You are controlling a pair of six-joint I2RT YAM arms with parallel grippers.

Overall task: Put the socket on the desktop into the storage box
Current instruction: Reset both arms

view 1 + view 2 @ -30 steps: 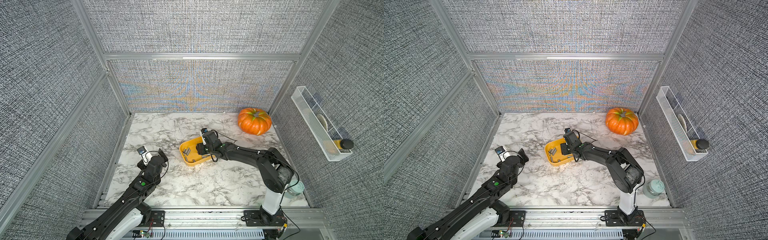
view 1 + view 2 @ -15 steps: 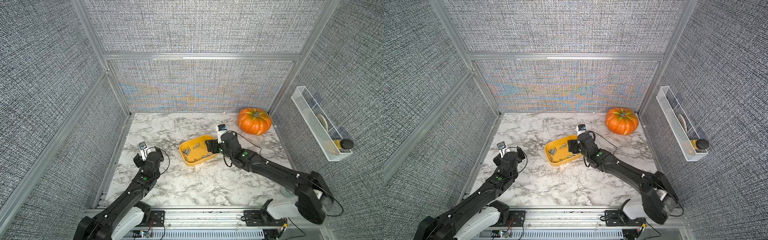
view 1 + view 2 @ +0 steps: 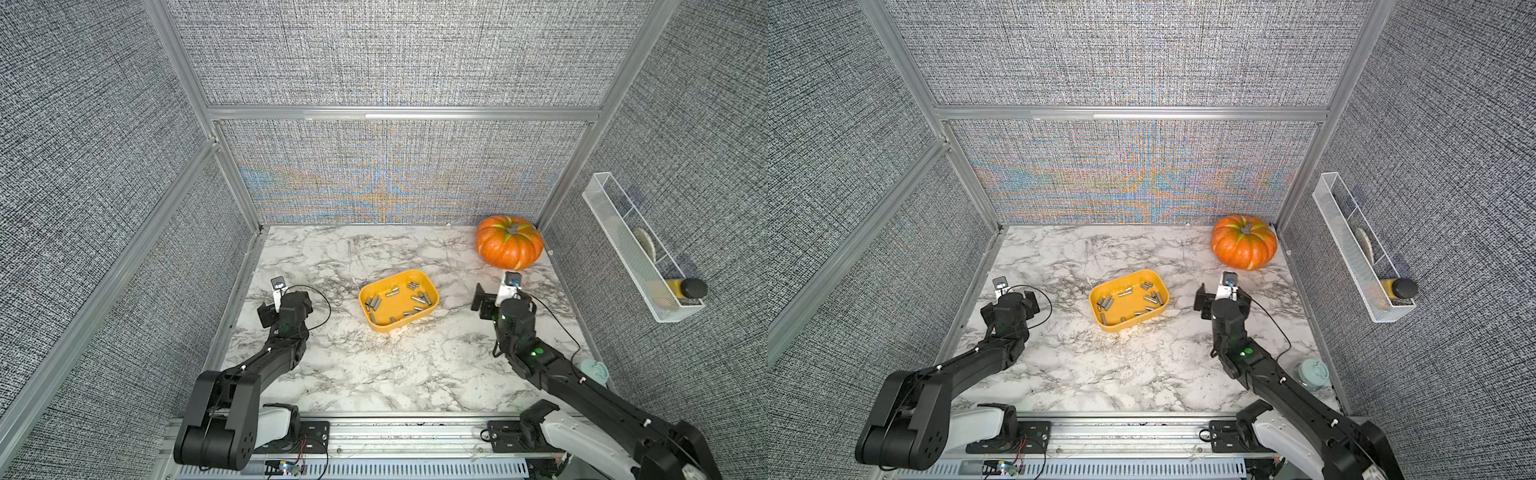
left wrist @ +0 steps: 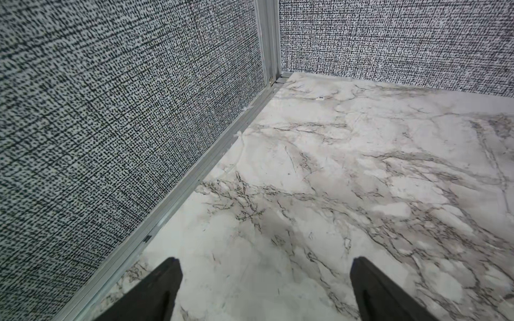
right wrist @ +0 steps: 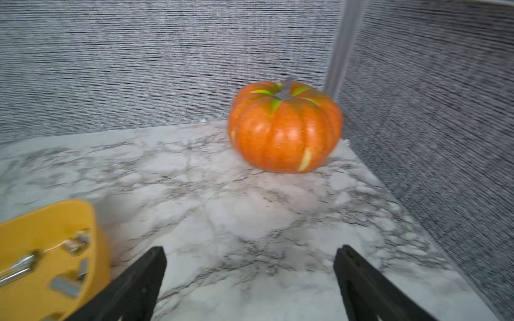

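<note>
The yellow storage box (image 3: 388,326) (image 3: 1117,328) sits mid-desktop with several small grey metal sockets (image 3: 374,302) (image 3: 1105,303) lying inside it. I see no socket loose on the marble desktop (image 3: 374,374). My right gripper (image 3: 498,297) (image 5: 250,255) hovers to the right of the box, open and empty. A corner of the box (image 5: 33,222) with sockets (image 5: 19,268) shows in the right wrist view. My left gripper (image 3: 286,305) (image 4: 264,266) is near the left wall, open and empty over bare marble.
An orange pumpkin (image 3: 509,247) (image 5: 283,130) stands in the back right corner. A white wire basket (image 3: 631,257) holding a bottle (image 3: 685,289) hangs on the right wall. A teal object (image 3: 594,370) sits at the front right, beside the right arm.
My right gripper has drawn back from over the storage box to its right and its jaws have opened wider. The left arm has pulled back toward the left wall.
</note>
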